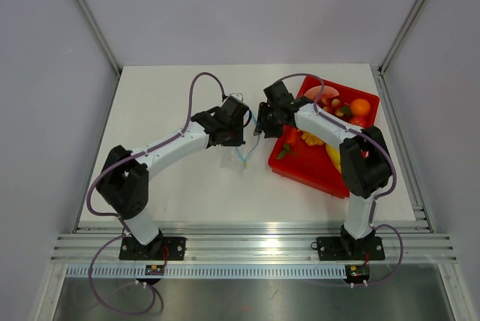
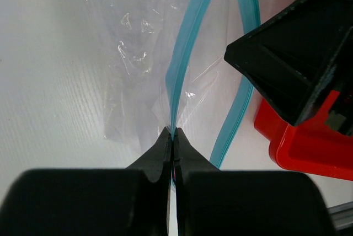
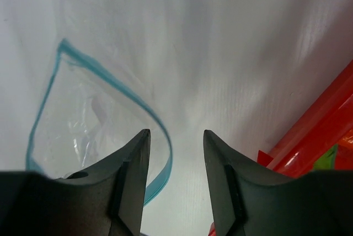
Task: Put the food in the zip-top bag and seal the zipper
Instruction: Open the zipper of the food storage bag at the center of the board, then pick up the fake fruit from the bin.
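Left gripper (image 2: 172, 137) is clamped on the zipper (image 2: 185, 54), right gripper (image 3: 175, 137) is spread wide with nothing in it

So the left is holding one lip of the zip-top bag (image 2: 132, 70) up off the table (image 1: 165, 96), and the mouth gapes in a loop right under the right's fingers. The bag looks empty to me, and the food (image 1: 358, 121) sits over in the red tray (image 2: 309, 148). I'd call this the loading step. Next the right needs to swing to the tray and grab a fruit.

Bright, even light; glints on the zip-top bag (image 2: 135, 54); wrist foregrounds blurred.
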{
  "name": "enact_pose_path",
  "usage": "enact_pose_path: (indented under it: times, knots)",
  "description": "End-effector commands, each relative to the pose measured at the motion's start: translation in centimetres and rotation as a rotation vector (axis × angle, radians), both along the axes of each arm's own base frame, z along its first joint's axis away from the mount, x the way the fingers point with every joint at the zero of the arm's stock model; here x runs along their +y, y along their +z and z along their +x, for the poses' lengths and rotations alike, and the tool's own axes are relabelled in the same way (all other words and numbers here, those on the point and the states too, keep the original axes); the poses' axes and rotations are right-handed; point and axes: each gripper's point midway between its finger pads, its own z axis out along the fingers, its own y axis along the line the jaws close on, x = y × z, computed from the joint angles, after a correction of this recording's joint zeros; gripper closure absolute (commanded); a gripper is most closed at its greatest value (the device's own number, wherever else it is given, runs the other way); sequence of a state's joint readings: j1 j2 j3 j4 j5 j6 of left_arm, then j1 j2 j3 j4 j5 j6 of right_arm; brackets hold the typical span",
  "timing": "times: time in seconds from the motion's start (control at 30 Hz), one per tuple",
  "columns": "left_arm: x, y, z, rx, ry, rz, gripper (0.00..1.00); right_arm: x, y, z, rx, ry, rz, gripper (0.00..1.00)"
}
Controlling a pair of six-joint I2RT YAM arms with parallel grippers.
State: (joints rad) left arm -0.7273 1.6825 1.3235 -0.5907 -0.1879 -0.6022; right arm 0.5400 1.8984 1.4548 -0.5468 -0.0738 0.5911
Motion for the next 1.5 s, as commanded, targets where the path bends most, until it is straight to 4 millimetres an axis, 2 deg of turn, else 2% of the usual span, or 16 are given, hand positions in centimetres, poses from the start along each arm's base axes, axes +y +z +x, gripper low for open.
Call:
enact_pose_path:
  times: [0.0, 0.13, 0.27, 0.4, 0.5, 0.53, 0.6, 0.63, 0.67, 0.8, 0.9, 0.93, 1.0, 1.17, 1.27, 1.47]
  knots:
    - [-0.6, 1.5, 1.2, -0.047, 0.01, -0.023, 1.0, 1.2, 5.3, 0.1, -0.07, 0.036, 0.122, 0.49]
    - [-0.8, 1.7, 1.4, -0.053, 0.01, -0.034, 1.0, 1.7, 6.4, -0.5, -0.071, 0.06, 0.16, 0.45]
    - [-0.9, 1.7, 1.3, -0.049, 0.007, -0.038, 1.0, 0.5, 7.1, -0.8, -0.095, 0.049, 0.12, 0.42]
    - [-0.9, 1.6, 1.1, -0.041, 0.001, -0.042, 1.0, -1.6, 9.5, -0.9, -0.128, 0.045, 0.189, 0.38]
    - [-0.7, 1.7, 1.0, -0.041, -0.002, -0.039, 1.0, -6.1, 11.1, 0.1, -0.184, -0.05, 0.158, 0.38]
    - [-0.7, 1.8, 1.0, -0.042, -0.002, -0.04, 1.0, -8.7, 11.3, 0.9, -0.202, -0.119, 0.122, 0.38]
    - [-0.7, 2.1, 0.8, -0.039, -0.006, -0.047, 1.0, -11.6, 11.5, 0.6, -0.215, -0.168, 0.07, 0.38]
    - [-0.8, 2.2, 0.8, -0.044, -0.005, -0.054, 1.0, -12.9, 11.4, 0.6, -0.219, -0.203, 0.039, 0.38]
    - [-0.8, 2.4, 0.7, -0.044, -0.011, -0.063, 1.0, -15.9, 10.9, 0.8, -0.213, -0.285, -0.025, 0.37]
    - [-1.1, 2.5, 0.4, -0.041, -0.027, -0.085, 1.0, -20.5, 8.9, 0.6, -0.165, -0.427, 0.022, 0.28]
    - [-1.3, 2.5, 0.4, -0.038, -0.038, -0.084, 1.0, -20.2, 8.3, 0.4, -0.162, -0.436, 0.093, 0.25]
    - [-1.4, 2.5, 0.5, -0.037, -0.04, -0.085, 1.0, -19.0, 8.8, 0.6, -0.178, -0.401, 0.157, 0.24]
    - [-1.3, 2.3, 0.4, -0.026, -0.043, -0.073, 1.0, -17.6, 7.6, -0.1, -0.155, -0.37, 0.142, 0.24]
    - [-1.2, 3.1, 0.8, -0.038, -0.04, -0.067, 1.0, -15.1, 4.6, -0.5, -0.113, -0.337, 0.096, 0.34]
    - [-1.1, 3.2, 0.6, -0.037, -0.036, -0.067, 1.0, -15.1, 3.4, -0.3, -0.094, -0.353, 0.085, 0.36]
    - [-1.0, 3.2, 0.5, -0.035, -0.035, -0.072, 1.0, -16.4, 3.4, 0.7, -0.103, -0.359, -0.005, 0.35]
